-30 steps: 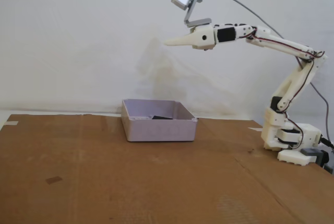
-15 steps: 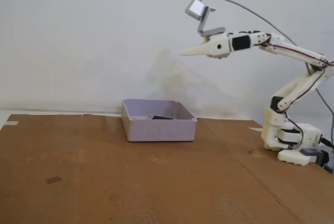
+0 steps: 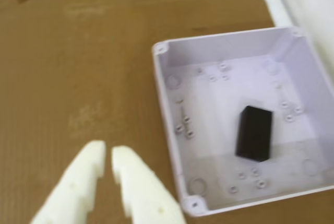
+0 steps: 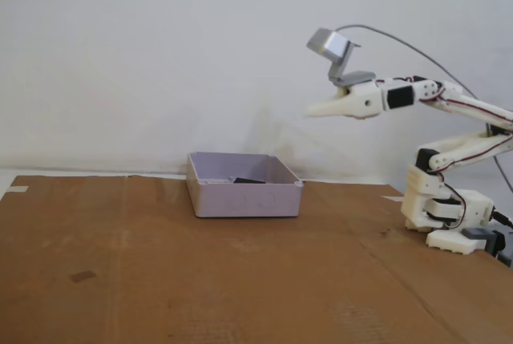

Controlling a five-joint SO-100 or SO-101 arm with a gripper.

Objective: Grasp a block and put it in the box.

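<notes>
The black block [image 3: 254, 132] lies flat on the floor of the pale lilac box [image 3: 166, 96]; in the fixed view only a dark sliver of the block [image 4: 248, 180] shows over the rim of the box [image 4: 244, 200]. My gripper [image 4: 309, 111] hangs high in the air, up and to the right of the box. Its white fingers look shut with nothing between them. In the wrist view the gripper [image 3: 107, 153] points over bare cardboard, left of the box.
The box stands on a brown cardboard sheet [image 4: 160, 264] that covers the table. My arm's base [image 4: 445, 220] sits at the right edge. A white wall rises right behind the box. A small dark mark [image 4: 82, 277] lies front left.
My gripper has drawn back to the right and sunk lower, moving away from above the box. The block and the box have stayed put.
</notes>
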